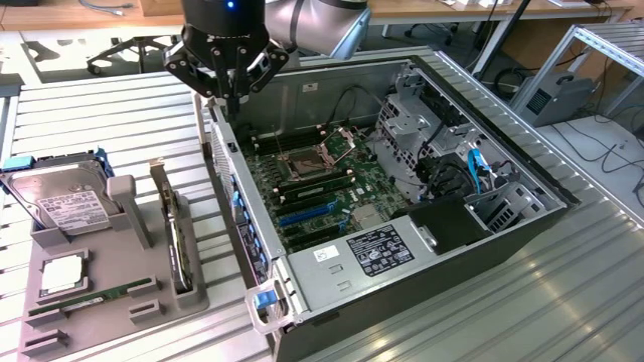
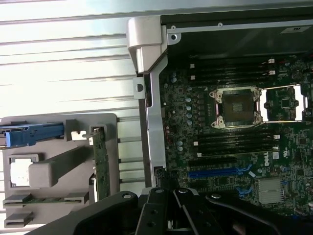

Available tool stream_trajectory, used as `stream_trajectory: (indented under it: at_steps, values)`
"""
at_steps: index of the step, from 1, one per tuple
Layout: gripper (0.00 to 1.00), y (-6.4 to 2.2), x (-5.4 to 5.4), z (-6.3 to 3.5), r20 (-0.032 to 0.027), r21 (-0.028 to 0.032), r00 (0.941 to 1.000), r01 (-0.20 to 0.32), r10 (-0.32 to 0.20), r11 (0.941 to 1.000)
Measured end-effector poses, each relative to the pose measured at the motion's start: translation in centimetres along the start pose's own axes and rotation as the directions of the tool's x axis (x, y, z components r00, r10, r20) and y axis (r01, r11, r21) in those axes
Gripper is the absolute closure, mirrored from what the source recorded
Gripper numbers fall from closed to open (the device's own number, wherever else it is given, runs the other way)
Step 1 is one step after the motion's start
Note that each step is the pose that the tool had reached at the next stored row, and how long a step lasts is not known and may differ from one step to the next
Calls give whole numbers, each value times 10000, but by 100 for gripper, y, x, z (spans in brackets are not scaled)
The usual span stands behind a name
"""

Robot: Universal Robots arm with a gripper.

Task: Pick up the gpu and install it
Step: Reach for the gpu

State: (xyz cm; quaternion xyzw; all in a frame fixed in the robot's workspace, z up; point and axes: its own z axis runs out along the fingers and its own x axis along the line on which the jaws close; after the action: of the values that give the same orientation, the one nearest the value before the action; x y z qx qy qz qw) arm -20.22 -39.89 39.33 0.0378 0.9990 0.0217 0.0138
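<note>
Hovering above the case wall (image 1: 223, 162), my end effector (image 1: 229, 99), pressed together and empty, has the gpu (image 1: 179, 241) toward the exterior view's lower left, lengthwise along that wall.

The arm (image 1: 320, 21) reaches in from above, its gripper (image 1: 231, 104) pointing straight down, black linkages splayed outward, fingertips pressed together and, as far as shows, holding nothing.

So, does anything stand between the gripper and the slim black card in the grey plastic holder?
Nothing visible does. The shut gripper hangs above the metal computer case at its side wall. The slim black gpu card stands on edge in the grey holder beside it, uncovered.
</note>
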Motion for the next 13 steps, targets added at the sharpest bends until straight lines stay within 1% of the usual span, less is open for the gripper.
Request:
stream_trajectory:
  at_steps: [13]
  values:
    - [89,-3,45,-1,0,0,10000,0,0,10000]
